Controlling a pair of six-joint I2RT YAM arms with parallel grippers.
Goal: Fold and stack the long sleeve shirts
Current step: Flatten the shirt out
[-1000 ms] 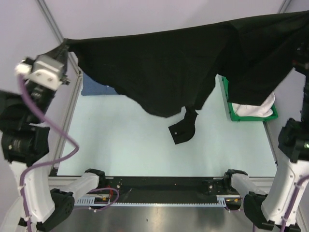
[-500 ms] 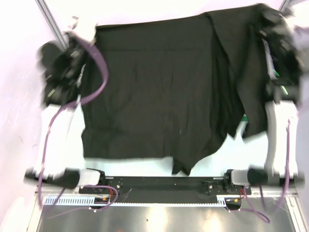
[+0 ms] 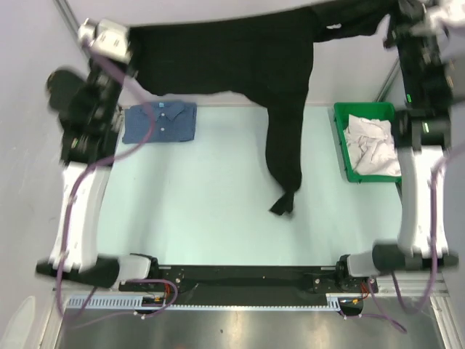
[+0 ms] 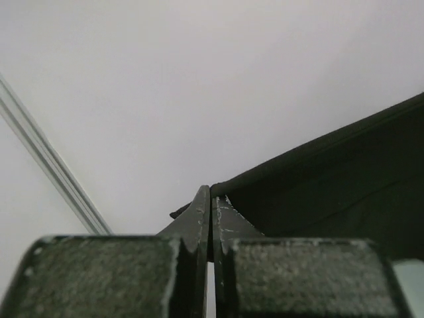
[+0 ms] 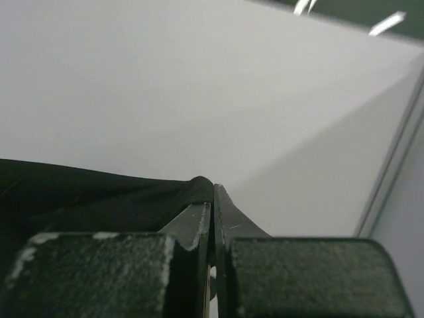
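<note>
The black shirt [image 3: 240,54] hangs stretched between both raised arms at the far side of the table, and one long sleeve [image 3: 285,145] dangles down to the mat. My left gripper [image 3: 134,40] is shut on its left edge, which shows in the left wrist view [image 4: 318,179] pinched at the fingertips [image 4: 212,199]. My right gripper [image 3: 396,22] is shut on its right edge, seen in the right wrist view [image 5: 99,192] at the fingertips [image 5: 213,192]. The blue denim shirt [image 3: 160,121] lies folded on the mat at the far left.
A green bin [image 3: 341,116] holding white cloth [image 3: 372,145] stands at the right edge. The pale green mat [image 3: 203,211] covers the table. Aluminium frame posts [image 3: 69,14] stand at the far corners.
Both arms have swung the black shirt up and back from over the table. It now hangs at the far side, uncovering the folded blue shirt and the green bin.
</note>
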